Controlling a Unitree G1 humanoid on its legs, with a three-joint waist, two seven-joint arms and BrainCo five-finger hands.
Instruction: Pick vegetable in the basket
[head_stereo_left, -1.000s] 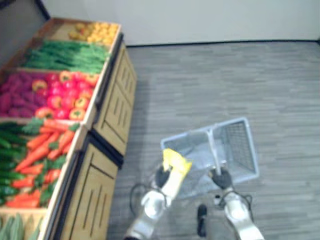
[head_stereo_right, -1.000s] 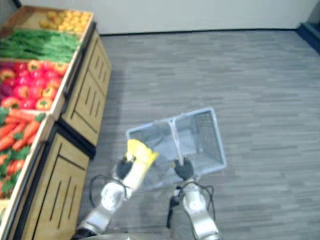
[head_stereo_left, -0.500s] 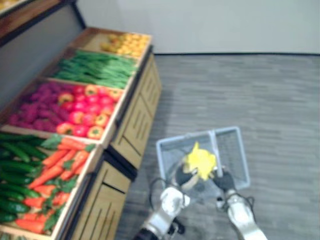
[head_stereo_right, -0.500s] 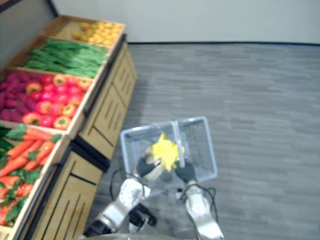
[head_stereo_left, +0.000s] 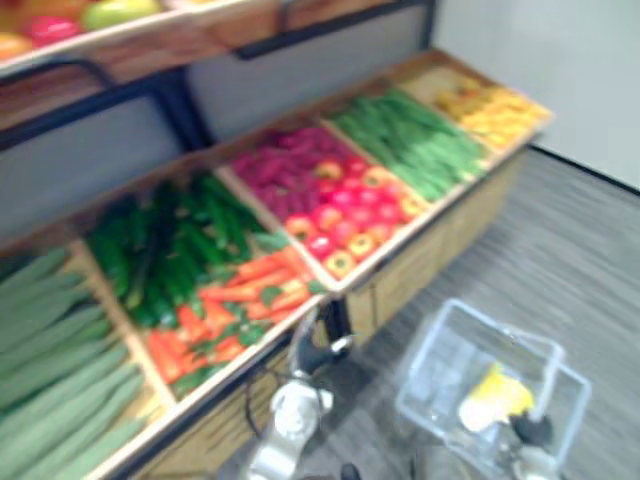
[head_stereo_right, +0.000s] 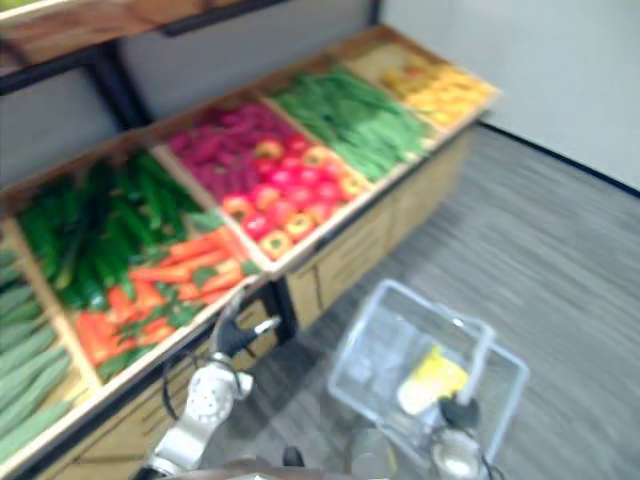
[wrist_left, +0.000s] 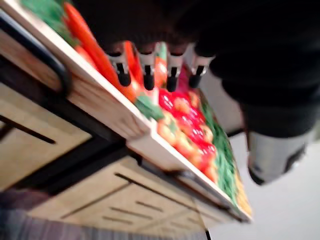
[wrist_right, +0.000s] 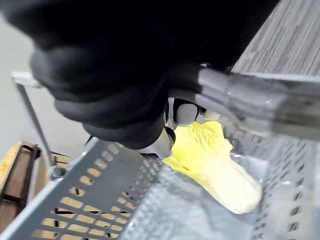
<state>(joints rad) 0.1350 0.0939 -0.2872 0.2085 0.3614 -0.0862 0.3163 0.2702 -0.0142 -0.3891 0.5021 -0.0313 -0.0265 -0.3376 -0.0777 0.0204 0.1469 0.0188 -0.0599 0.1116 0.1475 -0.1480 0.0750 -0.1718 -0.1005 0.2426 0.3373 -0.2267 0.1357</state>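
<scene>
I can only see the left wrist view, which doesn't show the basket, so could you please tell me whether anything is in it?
Observer: Yes, a yellow leafy vegetable lies inside the basket.
Operator: Thank you. What is carrying the basket?
Observer: The right hand is curled round its handle.
Operator: And what lies behind the carrots on the stand?
Observer: Dark green cucumbers, toward the back of the stand.

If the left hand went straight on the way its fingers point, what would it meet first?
Probably the carrots, just past the crate's wooden front edge. The left hand is open; depth is unclear.
</scene>
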